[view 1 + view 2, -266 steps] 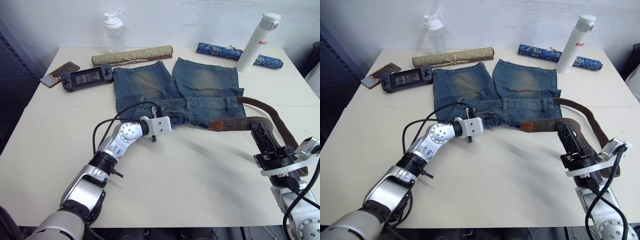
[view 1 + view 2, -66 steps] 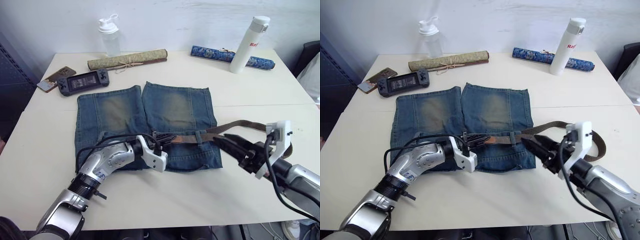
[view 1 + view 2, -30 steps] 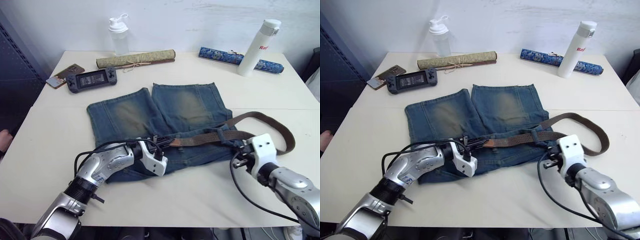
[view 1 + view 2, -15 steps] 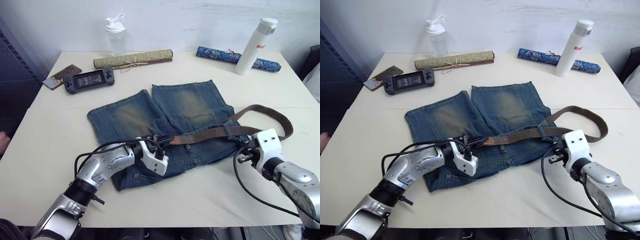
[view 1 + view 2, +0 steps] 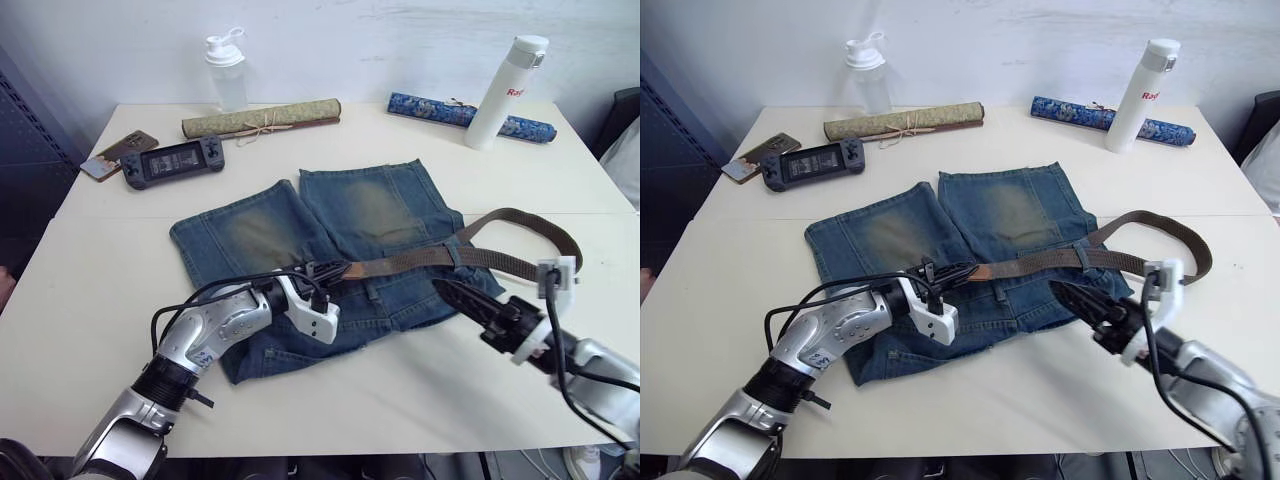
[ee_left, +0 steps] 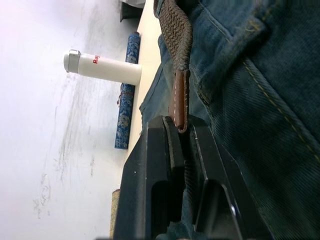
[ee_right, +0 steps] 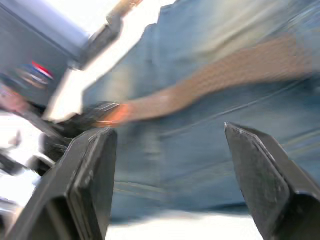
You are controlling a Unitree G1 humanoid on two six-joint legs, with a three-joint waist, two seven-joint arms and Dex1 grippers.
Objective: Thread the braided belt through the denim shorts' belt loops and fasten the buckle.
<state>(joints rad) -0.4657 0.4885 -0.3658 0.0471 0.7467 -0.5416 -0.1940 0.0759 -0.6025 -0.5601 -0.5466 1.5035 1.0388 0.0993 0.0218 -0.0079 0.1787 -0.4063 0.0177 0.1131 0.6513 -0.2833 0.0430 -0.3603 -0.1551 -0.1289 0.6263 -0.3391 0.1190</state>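
Note:
The denim shorts [image 5: 330,235] lie flat mid-table, legs pointing away from me. The braided belt [image 5: 405,262] runs along the waistband, passes under a belt loop [image 5: 1081,255], then curls off to the right in a wide loop [image 5: 560,235]. My left gripper [image 5: 318,270] is shut on the belt's tan leather end [image 6: 179,100] at the waistband's middle. My right gripper [image 5: 448,292] hovers open over the shorts' near right corner, pointing toward the left one, its fingers [image 7: 95,170] wide apart and holding nothing. I cannot make out the buckle.
Along the far edge stand a clear shaker bottle [image 5: 224,68] and a white flask [image 5: 505,80], with a tan rolled mat [image 5: 262,118] and a blue rolled mat [image 5: 455,112]. A handheld game console [image 5: 172,162] and a phone [image 5: 118,153] lie at far left.
The right gripper has opened, letting go at the shorts' right edge, and has moved down a little with its fingers turned leftward. The left gripper keeps its hold on the belt end.

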